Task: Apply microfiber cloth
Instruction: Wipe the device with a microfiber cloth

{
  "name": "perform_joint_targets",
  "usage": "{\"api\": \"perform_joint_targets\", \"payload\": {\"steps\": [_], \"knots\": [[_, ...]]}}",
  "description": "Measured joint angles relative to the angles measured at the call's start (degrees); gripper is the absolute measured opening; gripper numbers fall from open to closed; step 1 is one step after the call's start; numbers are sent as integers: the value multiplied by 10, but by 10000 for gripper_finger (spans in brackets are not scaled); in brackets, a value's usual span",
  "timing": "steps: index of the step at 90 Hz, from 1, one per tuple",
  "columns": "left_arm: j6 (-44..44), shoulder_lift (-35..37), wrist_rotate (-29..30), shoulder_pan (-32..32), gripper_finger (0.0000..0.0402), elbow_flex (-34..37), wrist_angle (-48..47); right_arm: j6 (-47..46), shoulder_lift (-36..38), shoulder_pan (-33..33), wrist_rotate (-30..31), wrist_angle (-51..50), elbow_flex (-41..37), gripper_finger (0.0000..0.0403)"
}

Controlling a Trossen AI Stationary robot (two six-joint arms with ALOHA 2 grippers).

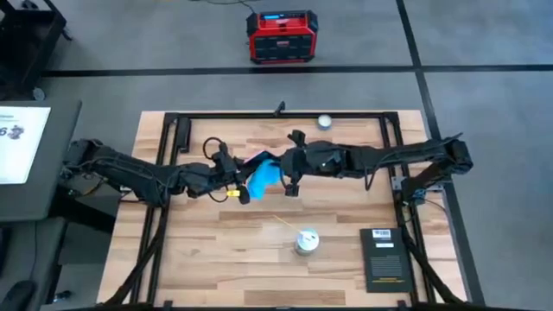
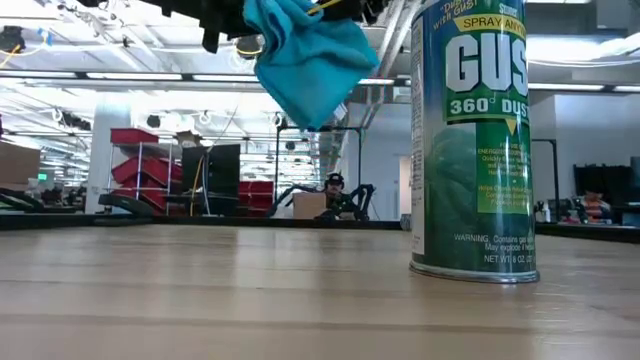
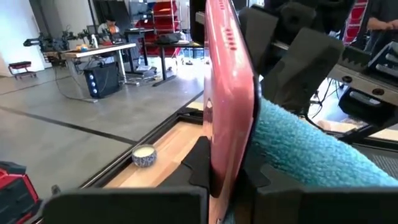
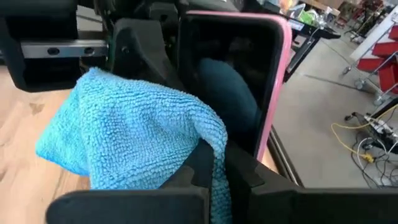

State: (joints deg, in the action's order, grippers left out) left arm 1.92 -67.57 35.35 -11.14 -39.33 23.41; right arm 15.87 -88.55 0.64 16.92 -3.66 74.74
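I have both arms meeting above the middle of the desk (image 1: 207, 250), well clear of the wood. My left gripper (image 3: 227, 177) is clamped on the phone (image 3: 230, 93), holding it upright on its edge; the pink back shows in the left wrist view, and the black screen faces the other arm. My right gripper (image 4: 214, 171) is pinched on the microfiber cloth (image 4: 134, 134), which is bunched rather than flat and hangs in a loose blue fold. From the right wrist view the cloth sits just in front of the phone's screen, and its dark reflection shows in the glass; in the left wrist view the blue pile lies right against the screen side of the phone, though I cannot tell for certain that it is pressing on the glass.

Taking the phone as my landmark: from above, the green spray can (image 1: 306, 241) stands upright on the desk nearer the front edge, with a thin straw sticking out from its nozzle. The black booklet (image 1: 384, 257) lies flat beyond the can, toward the right arm's side. A small round bowl (image 1: 325, 122) sits near the desk's far edge. In the low view the cloth (image 2: 300, 55) hangs high above the desk surface, beside the can.
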Motion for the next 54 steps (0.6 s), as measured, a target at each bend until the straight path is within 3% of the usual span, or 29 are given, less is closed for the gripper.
{"api": "perform_joint_targets", "payload": {"steps": [54], "knots": [[23, -25, -2, 4, 3, 0, -16, 21, 0, 0, -6, -19, 43, 0]]}}
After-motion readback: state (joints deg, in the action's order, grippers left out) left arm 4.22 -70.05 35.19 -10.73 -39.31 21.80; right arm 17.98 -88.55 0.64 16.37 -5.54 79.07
